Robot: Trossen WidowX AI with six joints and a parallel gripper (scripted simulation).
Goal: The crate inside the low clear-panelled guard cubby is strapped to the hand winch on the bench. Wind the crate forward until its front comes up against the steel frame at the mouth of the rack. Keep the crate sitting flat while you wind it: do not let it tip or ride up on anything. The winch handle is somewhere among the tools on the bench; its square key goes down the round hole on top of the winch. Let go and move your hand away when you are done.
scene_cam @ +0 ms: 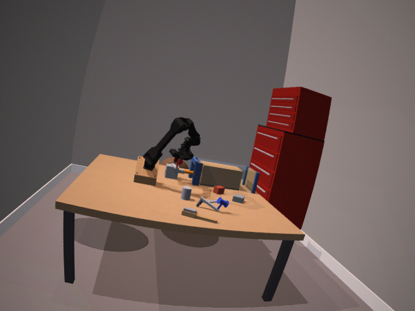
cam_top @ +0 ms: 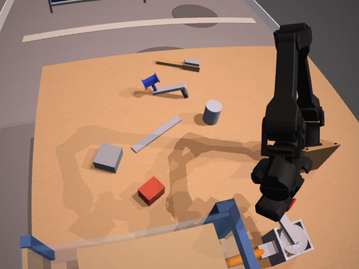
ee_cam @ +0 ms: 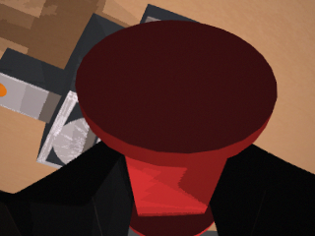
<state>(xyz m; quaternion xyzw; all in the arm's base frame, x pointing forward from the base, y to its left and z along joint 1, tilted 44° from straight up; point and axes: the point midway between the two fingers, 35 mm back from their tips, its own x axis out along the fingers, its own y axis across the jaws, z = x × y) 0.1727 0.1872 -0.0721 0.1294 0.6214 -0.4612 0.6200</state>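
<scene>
A: Where's the claw (cam_top: 275, 209) (scene_cam: 181, 159) (ee_cam: 168, 134) at, and what's it got?
B: Yours is closed down to a narrow gap on the crank's red grip (cam_top: 291, 204) (scene_cam: 179, 162) (ee_cam: 177, 88), a finger either side. One arm, so no choice of hand

A: Which way's the hub?
B: Top view, it's below you and a bit right, on top of the winch (cam_top: 274, 244) (scene_cam: 171, 172) (ee_cam: 81, 49). The crank arm (cam_top: 289, 228) runs long-ways from your grip down to it. Looks seated to me; you can't see the square key itself

A: So the next move?
B: Judgement: sweep the grip in an arc round that hub, no straight pull, no lift. Lift and you may unseat the key. Can't tell you the forward direction from here

A: And the crate (cam_top: 145, 249) (scene_cam: 221, 175)?
B: Inside the clear-panelled cubby (cam_top: 37, 246) (scene_cam: 255, 183), left of the winch in the top view. Orange strap (cam_top: 244, 258) (scene_cam: 189, 172) (ee_cam: 2, 89) goes from winch to crate side, past the blue frame (cam_top: 240, 231) (scene_cam: 196, 173). You've got the crate looking flat, front near the frame; contact, can't tell. Go slow, watch for tipping, then let go and back off
</scene>
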